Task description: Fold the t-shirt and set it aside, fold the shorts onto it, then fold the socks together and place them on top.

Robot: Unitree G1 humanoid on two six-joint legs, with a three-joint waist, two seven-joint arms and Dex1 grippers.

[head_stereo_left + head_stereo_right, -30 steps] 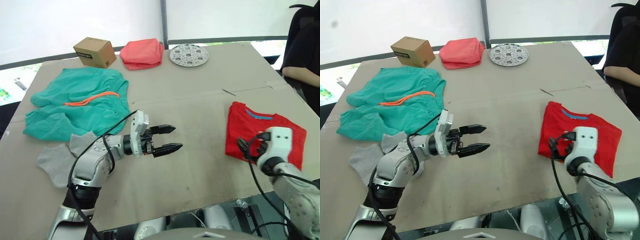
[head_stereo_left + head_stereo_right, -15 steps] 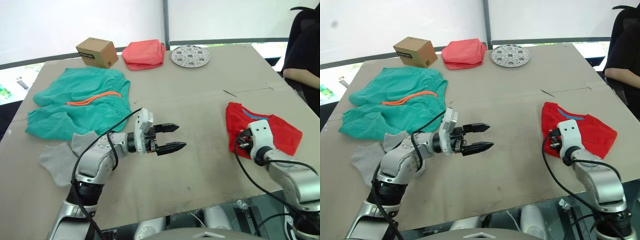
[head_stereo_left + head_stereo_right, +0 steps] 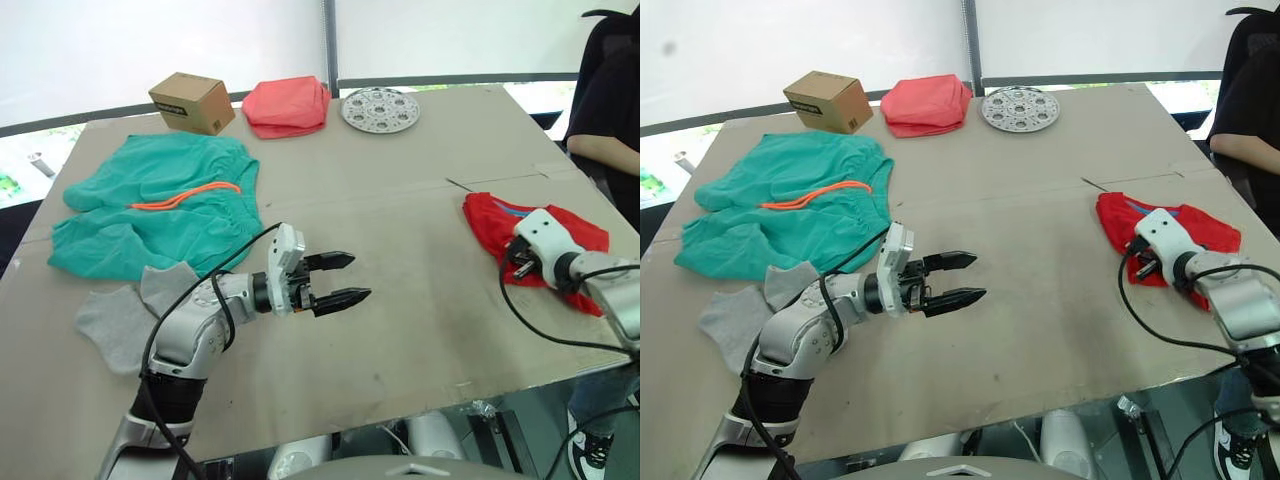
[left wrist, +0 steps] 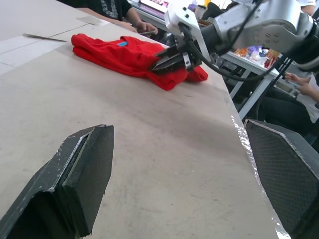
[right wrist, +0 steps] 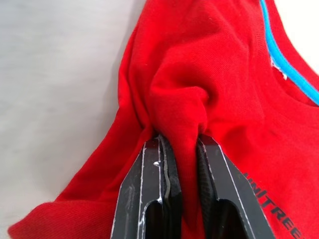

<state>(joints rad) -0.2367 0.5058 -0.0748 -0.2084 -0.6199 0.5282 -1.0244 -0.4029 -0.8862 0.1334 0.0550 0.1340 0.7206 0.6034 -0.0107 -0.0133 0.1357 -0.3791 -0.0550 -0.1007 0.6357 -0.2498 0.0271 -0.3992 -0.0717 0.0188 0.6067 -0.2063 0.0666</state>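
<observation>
While right tool (image 5: 180, 149) pinches t-shirt (image 3: 560, 225), shorts (image 3: 160, 205), socks (image 3: 125, 310) lie apart.

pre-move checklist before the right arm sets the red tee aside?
1. Right gripper pinching a fold of the bright red cotton t-shirt: ok.
2. T-shirt neatly folded: not ok, bunched where it is gripped.
3. Left gripper open and empty over bare cardboard-covered table: ok.
4. Teal-green fabric shorts flat: not ok, rumpled, unfolded.
5. Light grey ankle socks paired: not ok, loose by the shorts.
6. Person's arm beside the table's right edge, near the t-shirt: cannot tell if clear.
</observation>
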